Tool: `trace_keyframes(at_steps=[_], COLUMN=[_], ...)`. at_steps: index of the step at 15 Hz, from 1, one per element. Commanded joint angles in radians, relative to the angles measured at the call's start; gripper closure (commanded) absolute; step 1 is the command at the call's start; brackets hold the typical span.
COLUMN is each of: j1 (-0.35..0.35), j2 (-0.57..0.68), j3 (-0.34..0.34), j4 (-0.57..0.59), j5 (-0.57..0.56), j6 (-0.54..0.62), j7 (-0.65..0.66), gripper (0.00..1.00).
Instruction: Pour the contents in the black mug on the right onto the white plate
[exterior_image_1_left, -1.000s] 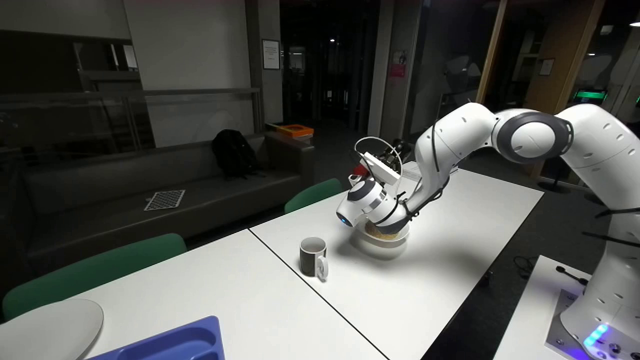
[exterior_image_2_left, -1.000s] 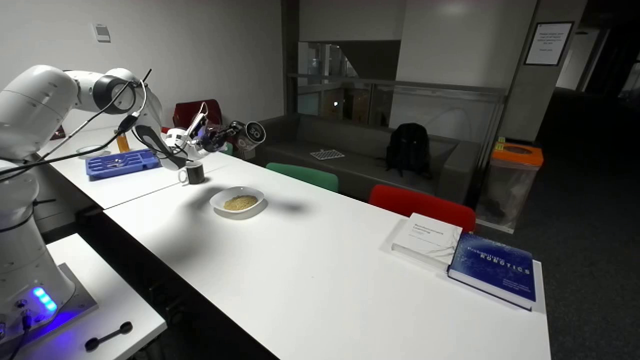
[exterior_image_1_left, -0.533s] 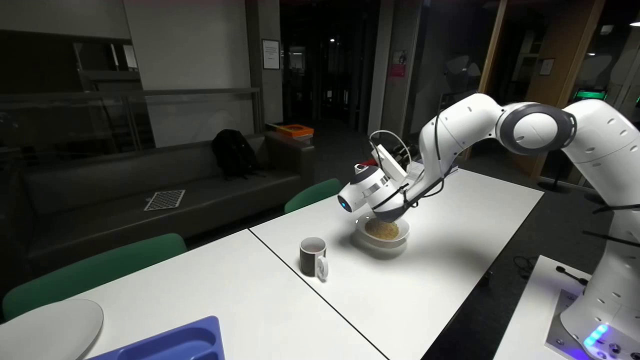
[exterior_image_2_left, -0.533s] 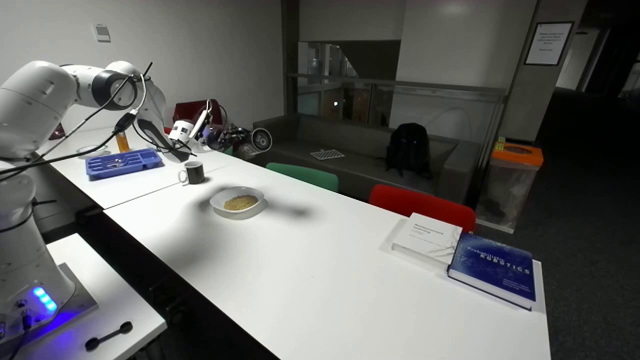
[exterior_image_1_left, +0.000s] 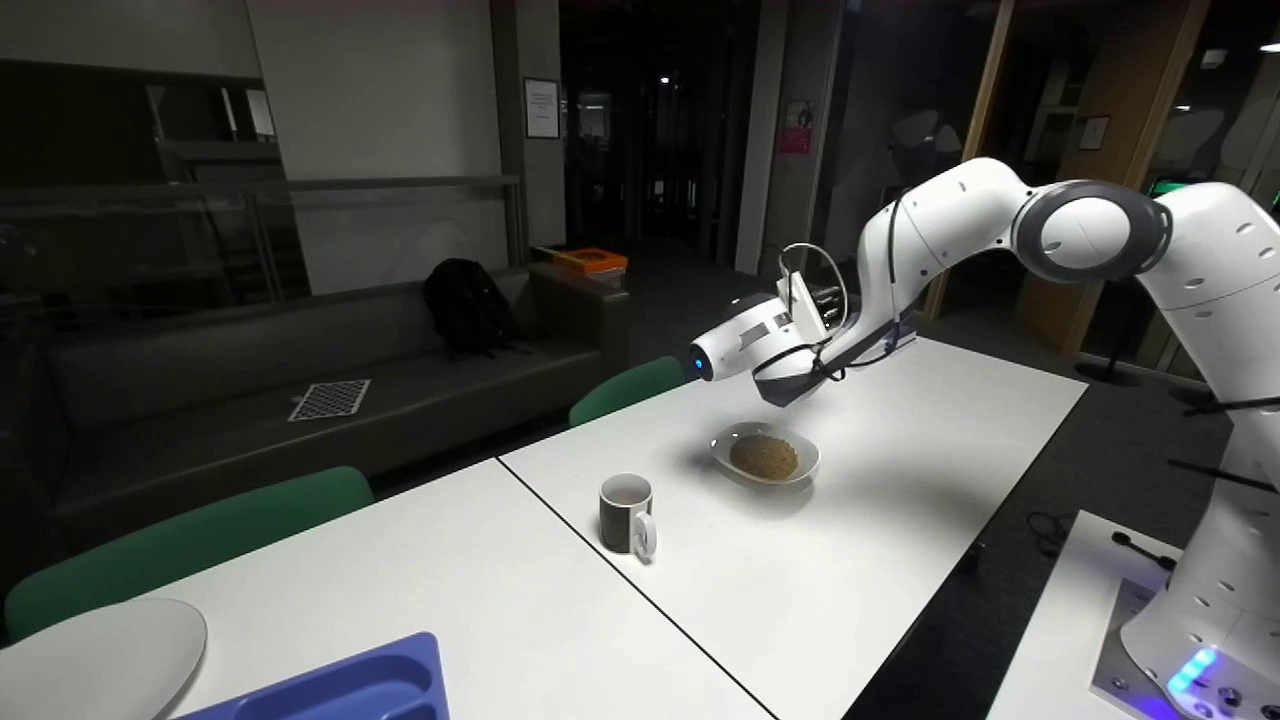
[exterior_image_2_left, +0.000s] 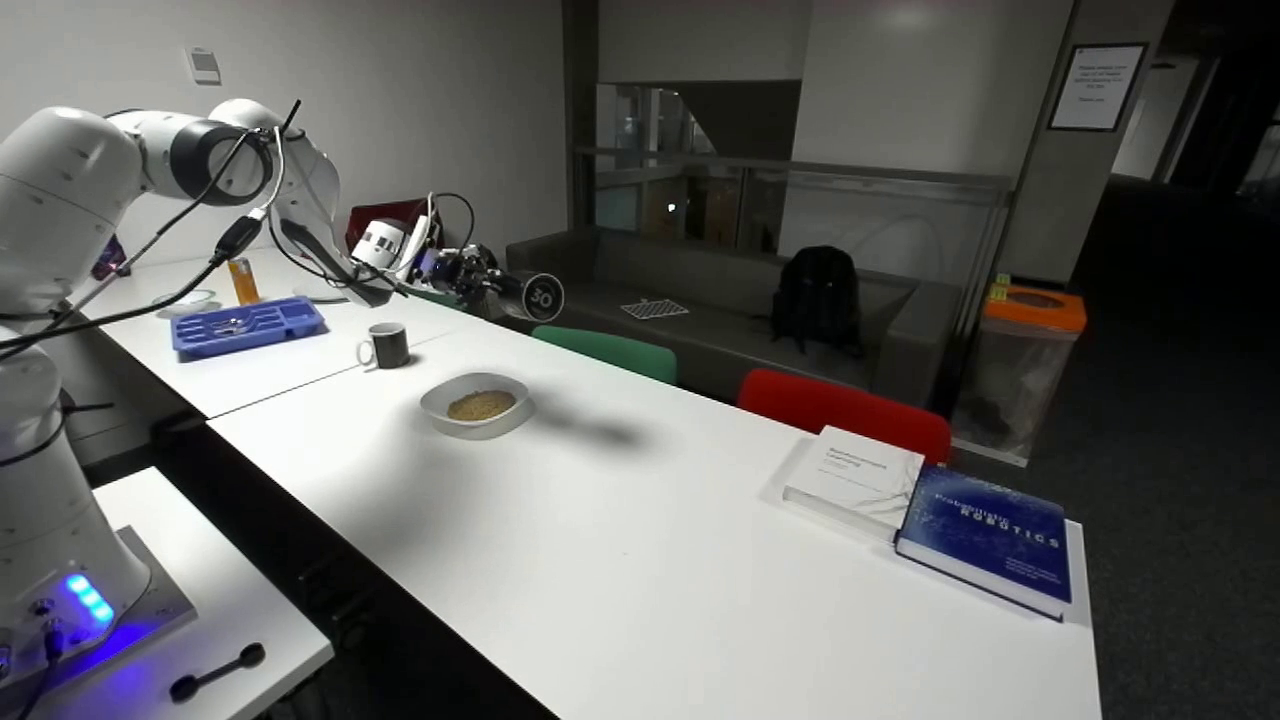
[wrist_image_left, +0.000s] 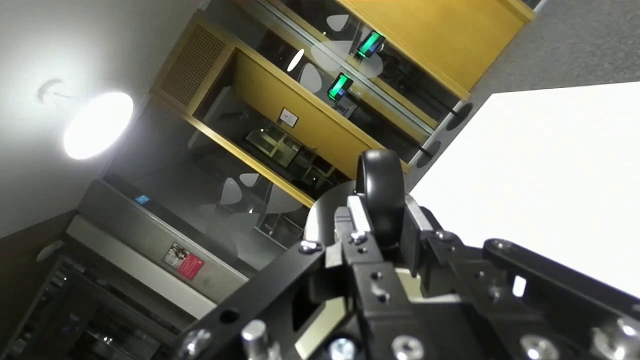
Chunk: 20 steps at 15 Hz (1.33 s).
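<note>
My gripper (wrist_image_left: 386, 220) is shut on the handle of the black mug (wrist_image_left: 330, 212), with the handle between both fingers. In an exterior view the black mug (exterior_image_2_left: 530, 296) is held in the air, on its side, with a round face marked "30" turned to the camera. Its opening and inside are hidden. The mug is above the table's far edge, beyond and apart from the white plate. The white plate (exterior_image_1_left: 725, 460) stands on the table in both exterior views (exterior_image_2_left: 435, 403). The contents, a tan heap (exterior_image_1_left: 763, 457), lie in the plate (exterior_image_2_left: 481, 405).
A greyer mug (exterior_image_1_left: 615, 525) stands upright near the table seam. A blue tray (exterior_image_2_left: 245, 325), an orange bottle (exterior_image_2_left: 243, 282) and a larger white dish (exterior_image_1_left: 110, 655) are farther along. Books (exterior_image_2_left: 855, 480) lie at the opposite table end. Chairs (exterior_image_2_left: 610, 352) line the far edge.
My wrist has risen and turned, and the arm uncovers the plate. The held mug has moved right in an exterior view and turned more level. The heap looks the same.
</note>
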Motion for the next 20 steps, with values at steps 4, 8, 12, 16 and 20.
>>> trace_keyframes(at_steps=[4, 8, 12, 16, 20], j1=[-0.066, -0.102, -0.130, -0.156, -0.183], j2=[-0.210, -0.335, -0.455, -0.560, -0.641], j3=[0.004, -0.002, -0.016, -0.040, -0.078], j4=[-0.217, -0.363, -0.503, -0.608, -0.671], j5=[0.089, 0.116, 0.100, 0.096, 0.109], j6=[0.183, 0.335, 0.500, 0.688, 0.874], j7=[0.196, 0.301, 0.372, 0.421, 0.436], gripper=[0.95, 0.95, 0.95, 0.95, 0.95])
